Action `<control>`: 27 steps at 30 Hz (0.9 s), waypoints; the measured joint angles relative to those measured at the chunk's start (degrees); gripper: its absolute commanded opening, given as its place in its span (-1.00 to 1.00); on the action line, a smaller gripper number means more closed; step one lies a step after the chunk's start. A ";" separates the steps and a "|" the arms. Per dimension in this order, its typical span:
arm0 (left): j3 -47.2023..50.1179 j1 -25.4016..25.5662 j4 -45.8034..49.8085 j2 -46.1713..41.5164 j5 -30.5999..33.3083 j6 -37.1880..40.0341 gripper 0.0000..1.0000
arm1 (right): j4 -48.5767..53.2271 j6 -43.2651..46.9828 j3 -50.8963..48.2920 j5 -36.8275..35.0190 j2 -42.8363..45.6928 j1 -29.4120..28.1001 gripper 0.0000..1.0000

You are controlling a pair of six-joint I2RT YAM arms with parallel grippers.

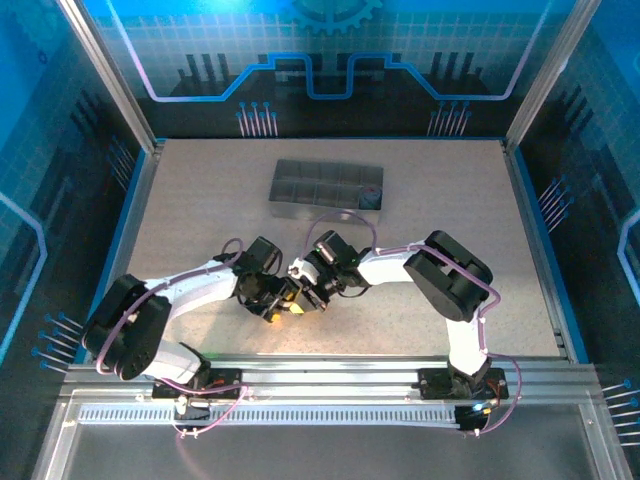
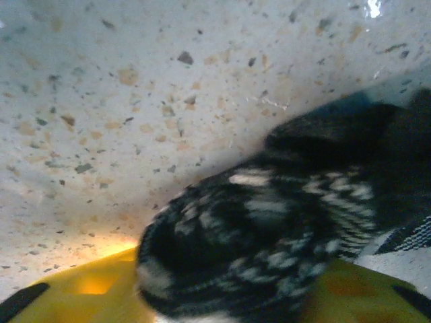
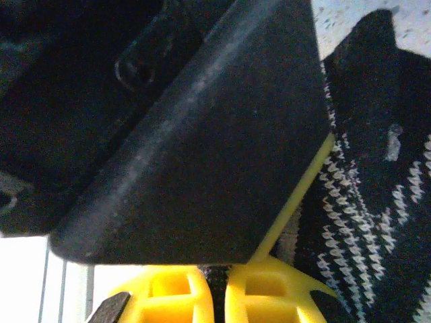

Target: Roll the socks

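Note:
A black-and-white striped sock [image 2: 256, 235], bunched into a thick wad, lies on the speckled table between my left gripper's [image 2: 222, 299] yellow fingers [image 2: 81, 286] and touches both, and the left gripper is closing on it. In the right wrist view the same sock [image 3: 367, 222] lies at the right. My right gripper [image 3: 219, 299] is shut, with a thin strip of dark knit pinched between its yellow fingers [image 3: 168, 296]. From above, the left gripper [image 1: 280, 303] and the right gripper [image 1: 306, 288] meet tip to tip at the table's middle front and cover the sock.
A grey compartment tray [image 1: 300, 180] stands behind the grippers, with something bluish [image 1: 372, 198] in its right end compartment. The left gripper's black body [image 3: 188, 134] sits right against the right wrist camera. Bare tabletop [image 1: 470, 200] lies to both sides.

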State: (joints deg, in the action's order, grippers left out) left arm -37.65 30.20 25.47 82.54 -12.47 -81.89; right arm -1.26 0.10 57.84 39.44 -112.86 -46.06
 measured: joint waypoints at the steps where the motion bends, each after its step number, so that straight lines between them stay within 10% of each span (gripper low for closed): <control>1: 0.04 0.11 -0.57 0.22 -0.04 -0.11 -0.53 | 0.46 -0.11 0.09 0.28 -0.04 0.00 -1.00; 5: -0.07 0.35 -0.81 0.15 -0.44 -0.35 -0.96 | 1.97 0.07 0.07 -0.07 0.59 0.02 -0.79; 16: -1.86 1.33 2.99 0.76 -0.87 -0.74 -1.00 | -0.90 6.88 -16.39 -25.40 20.35 -6.08 0.15; 27: -4.68 1.33 7.65 2.95 -0.87 -0.70 -1.00 | -7.41 17.03 -17.64 -53.05 25.14 -22.93 0.23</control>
State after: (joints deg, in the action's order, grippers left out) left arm -42.33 31.53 33.12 85.49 -13.34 -82.59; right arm -8.67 17.12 40.21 -13.61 -87.72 -68.99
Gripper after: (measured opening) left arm 0.134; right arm 0.616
